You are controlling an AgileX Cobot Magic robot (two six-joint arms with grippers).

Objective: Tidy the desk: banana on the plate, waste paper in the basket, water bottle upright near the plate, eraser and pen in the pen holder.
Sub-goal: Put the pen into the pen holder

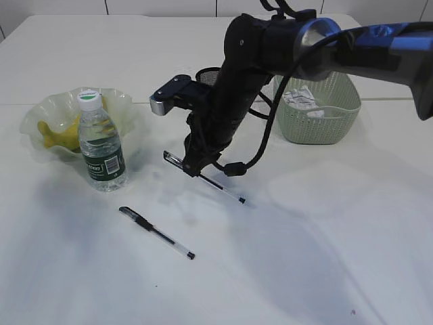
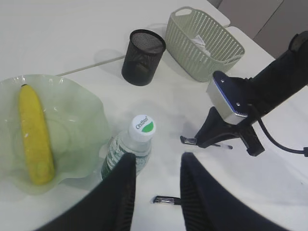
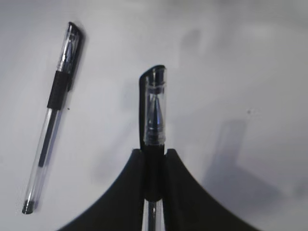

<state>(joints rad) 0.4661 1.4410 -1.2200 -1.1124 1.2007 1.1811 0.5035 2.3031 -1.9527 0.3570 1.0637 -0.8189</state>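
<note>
at the far left the wavy-edged translucent pale green plate [image 1: 120,101] holds the yellow banana [image 2: 34,132], and the clear plastic water bottle with a green label and white cap [image 1: 101,143] stands upright just beside it, so those parts of the job look done. the left gripper [image 2: 155,180] points toward the bottle from a distance with its dark fingers parted and nothing between them. in front, the loose clear gel pen with a black cap [image 1: 157,233] lies flat on the white table [image 1: 304,257], well apart from the holder. further right, the right gripper [image 3: 154,166] is clamped on the black grip of a second clear gel pen [image 1: 215,180], cap end toward the left, the pen slanting just over the table. behind the arm sits the black mesh pen holder [image 2: 143,57], and to its right the pale green slotted basket [image 1: 318,108] with crumpled white waste paper [image 1: 298,95] inside. the eraser is not visible. the step in hand seems to be carrying this pen to the holder; to do it well the arm should lift clear, tip the pen near vertical over the opening, lower it inside the rim, then release, so it does not catch the mesh edge
</note>
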